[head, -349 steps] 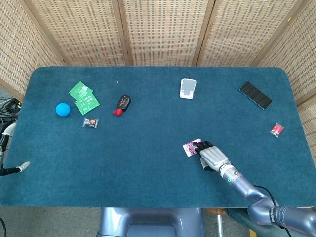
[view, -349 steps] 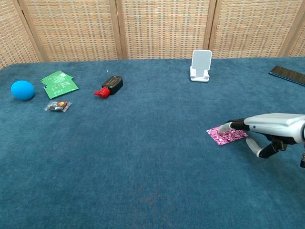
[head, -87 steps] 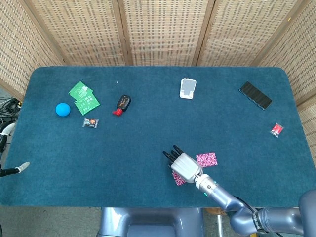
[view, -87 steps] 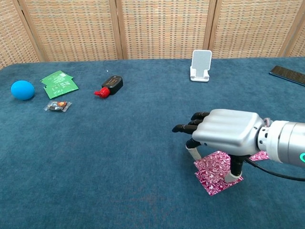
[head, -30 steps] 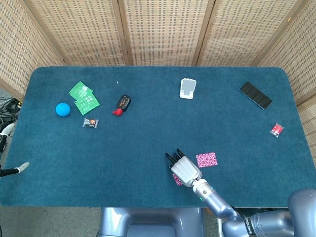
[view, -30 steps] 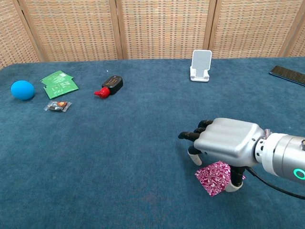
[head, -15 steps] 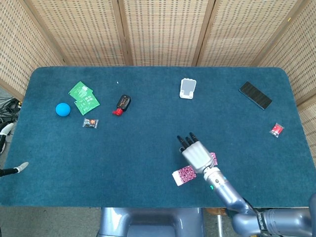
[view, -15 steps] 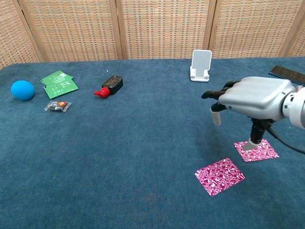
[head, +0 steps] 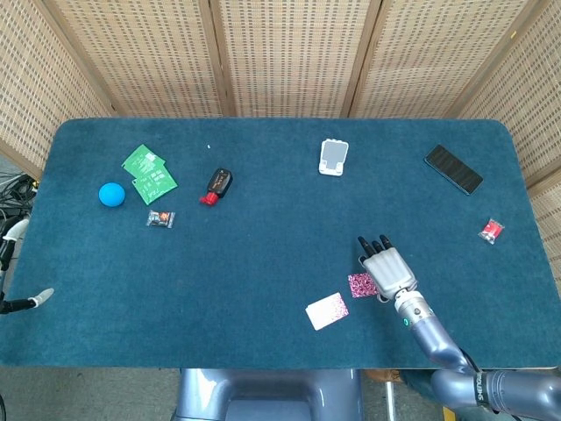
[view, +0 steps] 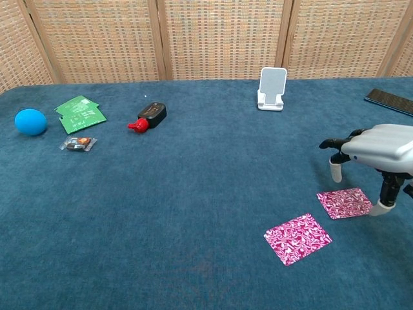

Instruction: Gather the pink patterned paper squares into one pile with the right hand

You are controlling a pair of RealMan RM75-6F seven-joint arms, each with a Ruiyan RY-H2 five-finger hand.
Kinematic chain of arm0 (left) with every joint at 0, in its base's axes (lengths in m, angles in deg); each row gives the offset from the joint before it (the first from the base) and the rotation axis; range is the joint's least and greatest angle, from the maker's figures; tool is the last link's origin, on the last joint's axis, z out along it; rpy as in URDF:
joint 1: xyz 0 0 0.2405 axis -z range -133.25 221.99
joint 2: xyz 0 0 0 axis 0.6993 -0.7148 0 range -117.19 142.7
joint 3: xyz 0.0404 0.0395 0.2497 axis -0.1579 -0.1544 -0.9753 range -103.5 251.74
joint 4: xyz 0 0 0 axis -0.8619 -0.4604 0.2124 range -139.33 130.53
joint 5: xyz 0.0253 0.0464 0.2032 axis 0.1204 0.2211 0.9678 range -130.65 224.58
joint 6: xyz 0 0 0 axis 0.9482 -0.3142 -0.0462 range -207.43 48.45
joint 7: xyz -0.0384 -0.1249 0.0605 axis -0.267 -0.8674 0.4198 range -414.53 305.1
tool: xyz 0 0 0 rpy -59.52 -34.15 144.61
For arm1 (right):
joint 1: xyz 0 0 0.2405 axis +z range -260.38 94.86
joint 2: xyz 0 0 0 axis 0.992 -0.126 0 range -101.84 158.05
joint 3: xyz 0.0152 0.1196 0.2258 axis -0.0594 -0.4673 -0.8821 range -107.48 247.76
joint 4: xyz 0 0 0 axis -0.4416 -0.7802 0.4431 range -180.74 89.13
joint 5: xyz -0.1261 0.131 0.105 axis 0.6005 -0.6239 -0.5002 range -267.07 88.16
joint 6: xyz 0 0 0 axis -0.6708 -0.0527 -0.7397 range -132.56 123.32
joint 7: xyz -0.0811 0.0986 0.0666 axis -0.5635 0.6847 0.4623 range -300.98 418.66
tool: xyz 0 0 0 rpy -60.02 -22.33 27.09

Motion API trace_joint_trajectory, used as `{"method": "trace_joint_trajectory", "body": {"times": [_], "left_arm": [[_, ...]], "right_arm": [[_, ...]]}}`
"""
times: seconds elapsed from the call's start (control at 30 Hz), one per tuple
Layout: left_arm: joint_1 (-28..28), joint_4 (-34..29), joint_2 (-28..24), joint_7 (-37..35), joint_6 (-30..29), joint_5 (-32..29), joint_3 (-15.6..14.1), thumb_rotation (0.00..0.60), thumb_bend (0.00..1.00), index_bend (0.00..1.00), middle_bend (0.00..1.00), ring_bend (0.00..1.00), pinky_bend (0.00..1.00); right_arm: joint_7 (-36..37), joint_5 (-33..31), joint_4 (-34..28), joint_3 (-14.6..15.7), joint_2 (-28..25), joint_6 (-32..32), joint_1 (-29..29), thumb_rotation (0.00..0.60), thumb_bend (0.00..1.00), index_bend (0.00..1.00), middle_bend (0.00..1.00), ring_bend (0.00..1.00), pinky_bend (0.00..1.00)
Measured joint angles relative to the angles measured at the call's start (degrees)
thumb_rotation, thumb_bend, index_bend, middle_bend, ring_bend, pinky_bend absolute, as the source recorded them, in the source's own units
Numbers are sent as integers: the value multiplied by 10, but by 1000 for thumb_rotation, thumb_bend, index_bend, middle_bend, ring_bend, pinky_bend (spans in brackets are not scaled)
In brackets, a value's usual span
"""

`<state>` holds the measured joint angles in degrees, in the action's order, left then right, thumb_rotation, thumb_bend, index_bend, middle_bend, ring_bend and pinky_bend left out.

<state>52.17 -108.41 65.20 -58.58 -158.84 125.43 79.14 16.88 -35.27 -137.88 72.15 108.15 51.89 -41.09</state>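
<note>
Two pink patterned paper squares lie flat and apart on the blue table. The nearer square sits close to the front edge and looks pale in the head view. The farther square lies to its right, partly hidden under my right hand in the head view. My right hand hovers over that square's right side with fingers spread and holds nothing. One fingertip reaches down beside the square's right corner. Only pale fingertips of my left hand show at the left edge.
A white phone stand and a black phone lie at the back right. A red wrapper is at the far right. A black-and-red object, green packets, a blue ball and a candy sit at the left.
My right hand has moved right, from over the farther square to its right side. Before that it was over the nearer square, which now lies bare.
</note>
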Motion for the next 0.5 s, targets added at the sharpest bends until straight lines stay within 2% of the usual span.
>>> {"method": "trace_joint_trajectory", "body": {"times": [0.5], "left_arm": [[0,2,1,-1,-1,-2,1,600,0,0,0,0,0]], "right_arm": [[-2,19,38,0,36,-9,-2,600,169,379,0,176,124]]}}
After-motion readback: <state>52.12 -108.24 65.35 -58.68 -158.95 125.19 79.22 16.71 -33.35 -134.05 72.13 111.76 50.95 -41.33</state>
